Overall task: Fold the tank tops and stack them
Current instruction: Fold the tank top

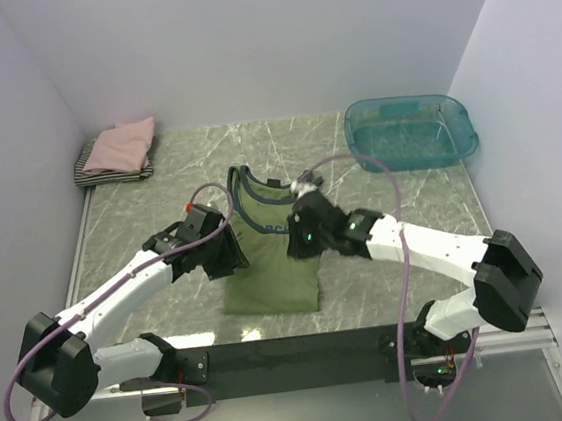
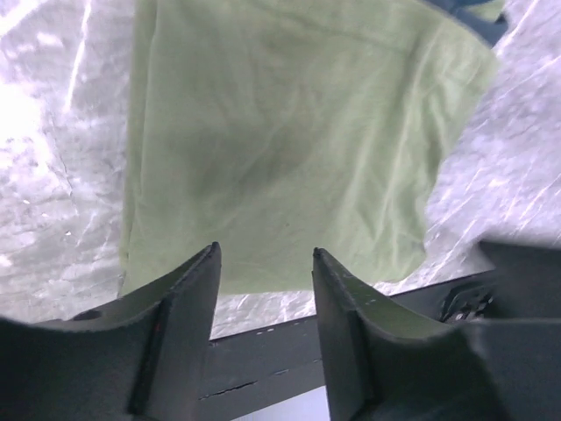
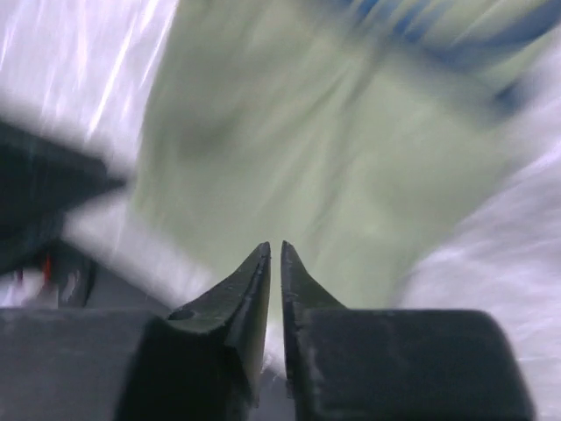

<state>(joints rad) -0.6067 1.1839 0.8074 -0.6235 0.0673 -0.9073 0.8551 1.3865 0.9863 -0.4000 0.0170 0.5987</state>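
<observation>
I'm watching both arms reaching inward over the green top [image 1: 271,262], left gripper [image 2: 263,263] gaping empty, right gripper [image 3: 274,254] nearly closed, gripping nothing (blurred), cloth lying soft, rectangular, creased on marbled table [image 1: 161,213].

We see the olive-green tank top [image 1: 271,262] lying flat at the bench's near middle, unfolded, neck facing away. A pink top [image 1: 121,145] sits folded on a striped top [image 1: 96,170] in the far left corner.

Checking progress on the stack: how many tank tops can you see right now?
3. The olive-green tank top lies flat between the arms. The pink one sits folded on the striped one in the far-left corner. More could be hidden in that pile.
</observation>
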